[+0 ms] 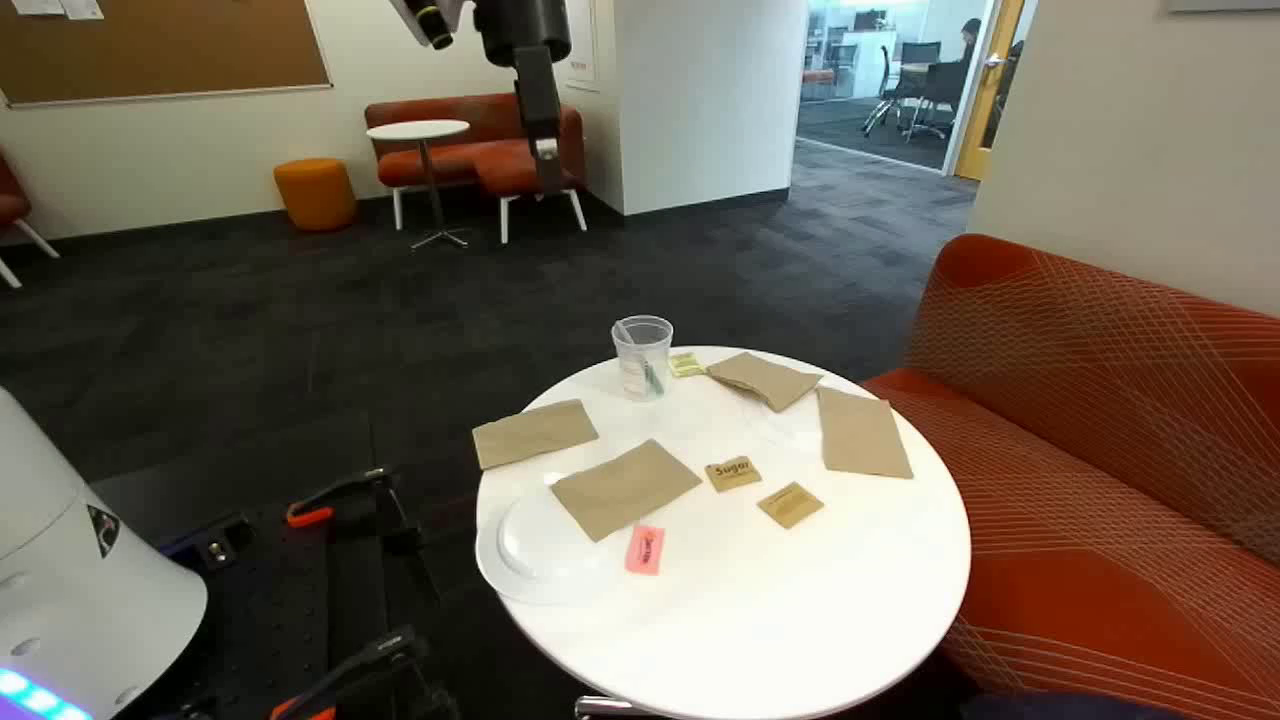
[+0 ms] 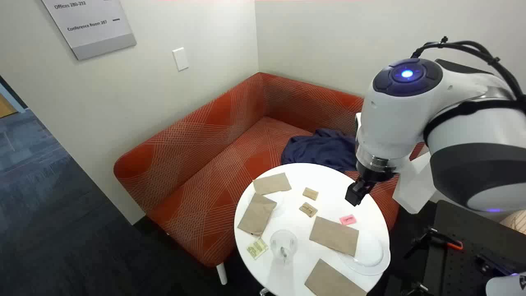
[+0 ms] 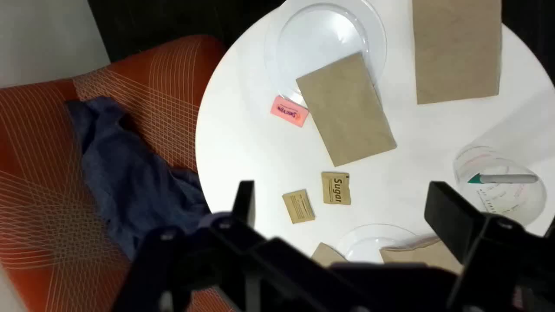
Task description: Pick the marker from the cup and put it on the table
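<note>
A clear plastic cup stands upright at the table's edge in both exterior views (image 1: 634, 372) (image 2: 277, 238); it also shows at the right of the wrist view (image 3: 527, 203). A grey marker with a green tip (image 3: 507, 178) leans inside the cup, tip down; it also shows in both exterior views (image 1: 652, 378) (image 2: 283, 251). The round white table (image 1: 780, 620) (image 3: 243, 147) carries the cup. My gripper (image 3: 340, 193) is open and empty, high above the table, with the cup beyond its right finger in the wrist view. It also shows in both exterior views (image 1: 545, 160) (image 2: 355, 195).
Brown napkins (image 1: 625, 490), sugar packets (image 1: 733, 473), a pink packet (image 1: 645, 550) and a yellow packet (image 1: 686, 364) lie on the table. A clear plate (image 1: 515, 550) sits by the near edge. A red sofa (image 2: 230, 148) with dark cloth (image 2: 316, 150) borders the table.
</note>
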Robot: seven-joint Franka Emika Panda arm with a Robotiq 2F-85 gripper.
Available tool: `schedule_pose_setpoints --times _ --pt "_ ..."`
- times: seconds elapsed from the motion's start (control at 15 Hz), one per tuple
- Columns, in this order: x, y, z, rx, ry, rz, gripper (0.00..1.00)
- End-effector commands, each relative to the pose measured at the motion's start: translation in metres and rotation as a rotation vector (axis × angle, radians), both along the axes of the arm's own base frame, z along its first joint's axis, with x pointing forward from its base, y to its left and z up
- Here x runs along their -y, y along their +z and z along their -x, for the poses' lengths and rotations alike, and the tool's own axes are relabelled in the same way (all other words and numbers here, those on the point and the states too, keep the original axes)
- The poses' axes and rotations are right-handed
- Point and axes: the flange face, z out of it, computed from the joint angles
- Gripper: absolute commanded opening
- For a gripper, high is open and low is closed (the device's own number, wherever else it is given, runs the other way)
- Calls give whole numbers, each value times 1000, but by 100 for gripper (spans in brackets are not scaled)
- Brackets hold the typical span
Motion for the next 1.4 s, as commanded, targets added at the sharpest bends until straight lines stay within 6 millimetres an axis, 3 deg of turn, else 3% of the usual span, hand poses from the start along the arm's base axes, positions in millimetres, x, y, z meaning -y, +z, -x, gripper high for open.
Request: schedule_pose_setpoints --times 0.0,0.6,0.93,1.33 --pt "0 0 0 -1 0 0 100" --pt "0 0 -2 -4 -1 -5 100" --pt "-4 -12 -20 -9 -65 -10 100" --pt "-26 -36 -50 -10 -190 -31 100"
